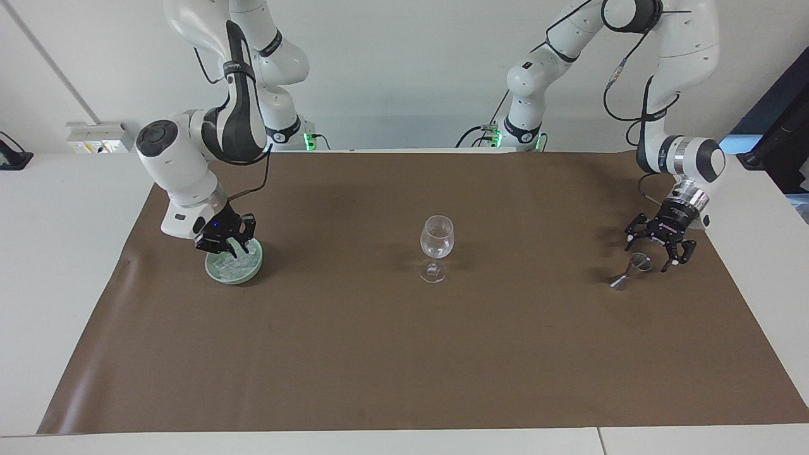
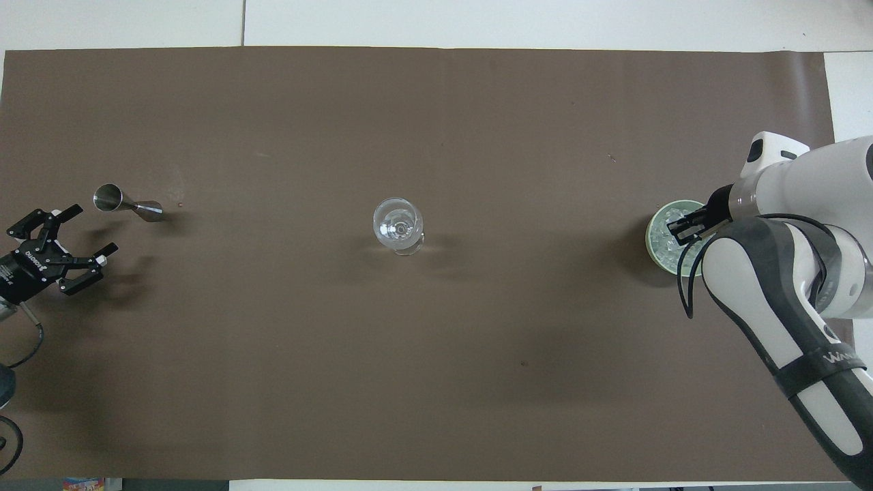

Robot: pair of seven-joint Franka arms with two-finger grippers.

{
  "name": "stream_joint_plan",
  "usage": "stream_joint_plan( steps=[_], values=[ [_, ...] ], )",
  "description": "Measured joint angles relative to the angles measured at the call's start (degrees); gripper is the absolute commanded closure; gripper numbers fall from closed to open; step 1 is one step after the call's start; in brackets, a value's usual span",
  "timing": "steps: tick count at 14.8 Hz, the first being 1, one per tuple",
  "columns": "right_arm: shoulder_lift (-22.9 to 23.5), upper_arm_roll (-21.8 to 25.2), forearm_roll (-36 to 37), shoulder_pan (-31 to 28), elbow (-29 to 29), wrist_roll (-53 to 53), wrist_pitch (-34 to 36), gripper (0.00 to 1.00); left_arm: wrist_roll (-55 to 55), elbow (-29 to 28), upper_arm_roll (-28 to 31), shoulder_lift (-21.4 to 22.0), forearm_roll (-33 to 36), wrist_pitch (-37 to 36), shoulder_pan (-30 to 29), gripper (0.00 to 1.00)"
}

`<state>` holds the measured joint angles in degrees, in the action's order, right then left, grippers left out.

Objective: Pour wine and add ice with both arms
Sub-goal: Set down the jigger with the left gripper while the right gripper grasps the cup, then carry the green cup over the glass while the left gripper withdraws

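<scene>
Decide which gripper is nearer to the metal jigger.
Left. The left gripper hangs open just beside the jigger; the right gripper is shut over the ice bowl at the table's right-arm end.

A plain white wall (image 1: 392,69) is running along the table's robot end, evenly lit. A white table (image 1: 57,265) is carrying a brown mat (image 1: 404,354) that is covering nearly all of it, leaving white margins at the edges. A white socket box (image 1: 98,136) is sitting by one corner; dark equipment (image 1: 780,136) is standing at the other.
</scene>
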<state>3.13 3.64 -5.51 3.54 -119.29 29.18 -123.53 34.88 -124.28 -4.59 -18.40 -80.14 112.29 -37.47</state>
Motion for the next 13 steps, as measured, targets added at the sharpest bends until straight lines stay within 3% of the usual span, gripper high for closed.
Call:
stream_joint_plan(
  steps=[6,9,13],
  values=[
    [-0.62,-7.65,-0.05,0.22,12.15,-16.17,12.81,1.0,-0.22,10.93,-0.66,5.38,27.87,-1.72,1.55,0.0],
    [0.73,-12.87,-0.06,1.17,20.55,-28.85,18.46,1.0,-0.14,18.64,-0.91,6.41,41.36,-4.17,6.08,0.0],
    [5.38,-14.46,0.09,9.03,32.32,-46.45,22.38,1.0,-0.09,26.81,-1.18,6.5,53.58,-4.31,14.69,0.0]
  ],
)
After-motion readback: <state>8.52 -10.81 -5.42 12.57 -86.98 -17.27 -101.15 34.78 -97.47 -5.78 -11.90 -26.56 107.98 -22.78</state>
